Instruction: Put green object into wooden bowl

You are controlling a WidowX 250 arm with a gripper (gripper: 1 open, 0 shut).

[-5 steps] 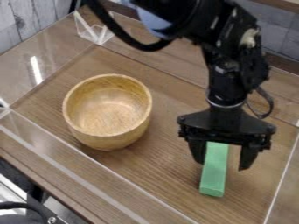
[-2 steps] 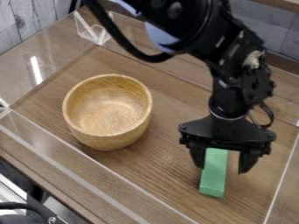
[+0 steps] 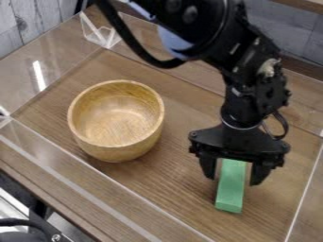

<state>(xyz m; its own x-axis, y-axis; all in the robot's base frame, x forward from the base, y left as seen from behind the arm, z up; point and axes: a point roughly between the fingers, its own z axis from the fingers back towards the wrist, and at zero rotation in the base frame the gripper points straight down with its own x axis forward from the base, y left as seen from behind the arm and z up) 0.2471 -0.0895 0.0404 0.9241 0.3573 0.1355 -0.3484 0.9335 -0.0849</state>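
The green object (image 3: 232, 185) is a flat bright green bar lying on the wooden table at the right, its long side running toward the camera. My gripper (image 3: 236, 170) hangs straight down over its far end, open, with one black finger on each side of the bar. I cannot tell whether the fingers touch the bar. The wooden bowl (image 3: 116, 119) is round and light tan, standing empty to the left of the gripper, well apart from the bar.
A clear plastic wall (image 3: 151, 198) rims the table along the front and left edges. The black arm (image 3: 240, 57) reaches in from the top and covers the table behind the bar. A small clear bracket (image 3: 101, 36) sits at the back left.
The gripper has sunk slightly lower over the far end of the green bar and the arm has shifted a little. Bar and bowl have not moved.
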